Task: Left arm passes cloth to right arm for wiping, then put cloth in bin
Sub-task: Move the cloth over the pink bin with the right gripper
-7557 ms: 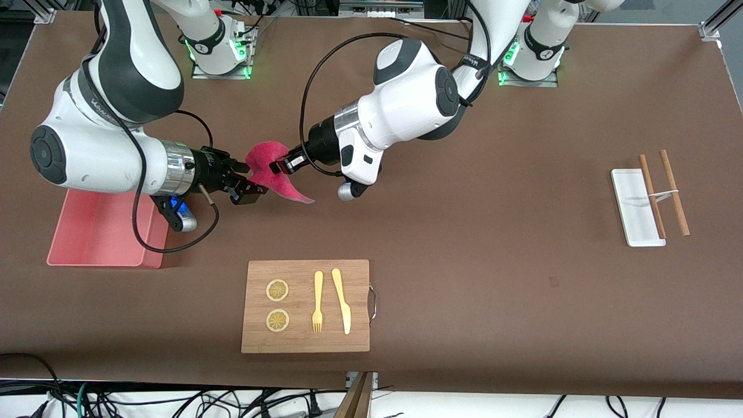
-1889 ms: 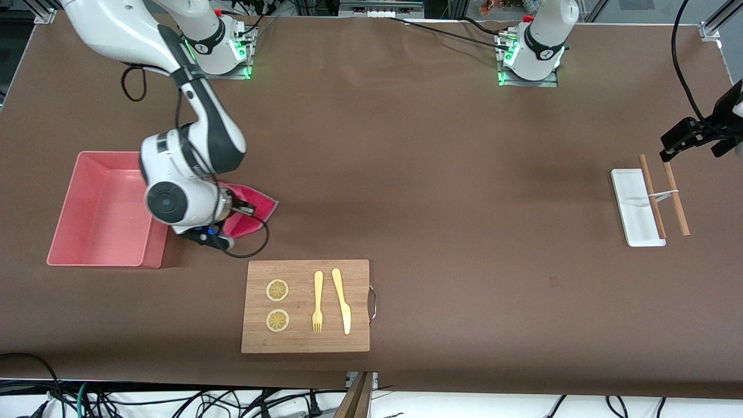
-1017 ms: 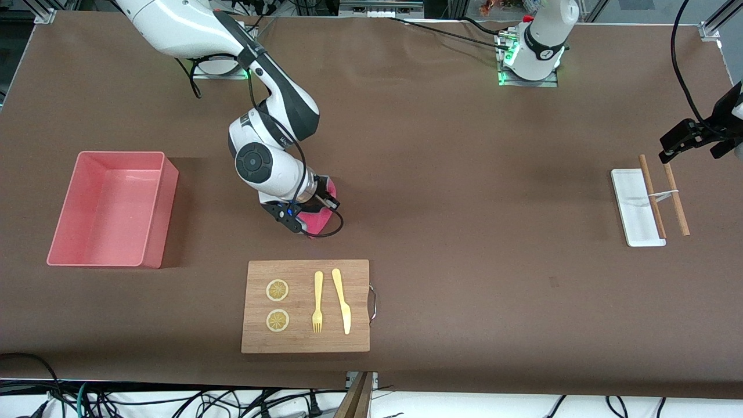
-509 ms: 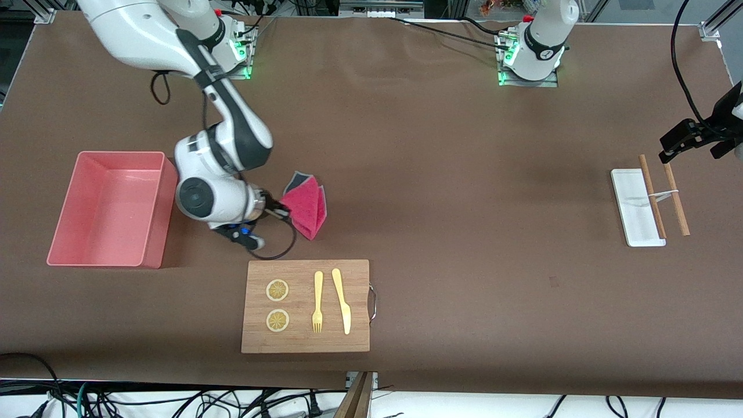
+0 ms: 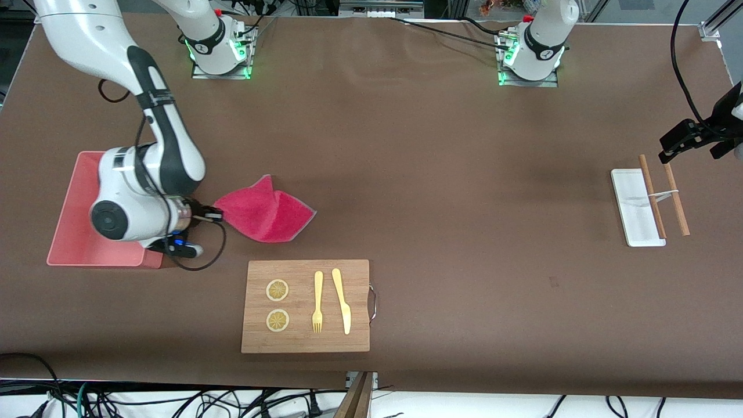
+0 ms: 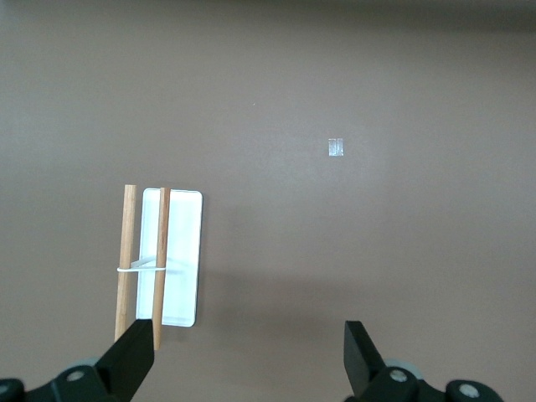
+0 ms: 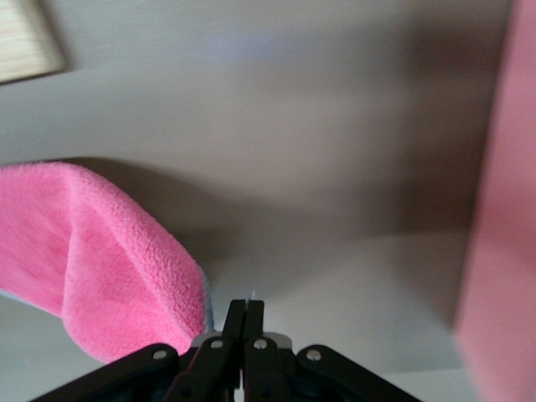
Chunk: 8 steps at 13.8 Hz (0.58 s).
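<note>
Beside the bin, the right gripper pinches a corner of the cloth, carrying it across the table.
Wiping looks done; next, the cloth must clear the bin's wall. The wooden board lies near. The left gripper waits, fingers spread wide, over chopsticks and the white tray.

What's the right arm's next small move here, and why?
Probably carry the cloth sideways over the bin. The right gripper is shut on the cloth's corner beside the bin's wall, the rest trailing over the table. The left gripper waits open above the chopsticks.
</note>
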Motion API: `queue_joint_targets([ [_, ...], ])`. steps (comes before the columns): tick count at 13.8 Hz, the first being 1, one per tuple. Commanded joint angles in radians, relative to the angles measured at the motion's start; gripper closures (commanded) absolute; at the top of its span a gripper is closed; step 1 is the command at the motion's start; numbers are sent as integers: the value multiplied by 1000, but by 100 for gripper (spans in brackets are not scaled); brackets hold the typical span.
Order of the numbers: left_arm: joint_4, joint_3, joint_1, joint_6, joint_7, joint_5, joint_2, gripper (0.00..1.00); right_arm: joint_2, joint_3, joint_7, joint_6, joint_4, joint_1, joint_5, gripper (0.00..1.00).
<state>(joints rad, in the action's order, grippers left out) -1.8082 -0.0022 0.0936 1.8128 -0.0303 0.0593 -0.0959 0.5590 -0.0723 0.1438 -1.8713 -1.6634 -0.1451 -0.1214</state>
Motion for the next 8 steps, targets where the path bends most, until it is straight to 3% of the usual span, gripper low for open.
queue_joint_targets([
  [1, 29, -5, 9, -18, 23, -26, 13, 0, -47, -53, -119, 27, -15, 5, 0, 100],
  [8, 56, -12, 3, -20, 23, -26, 45, 0, -215, -50, -127, 354, 128, 25, 87, 100],
])
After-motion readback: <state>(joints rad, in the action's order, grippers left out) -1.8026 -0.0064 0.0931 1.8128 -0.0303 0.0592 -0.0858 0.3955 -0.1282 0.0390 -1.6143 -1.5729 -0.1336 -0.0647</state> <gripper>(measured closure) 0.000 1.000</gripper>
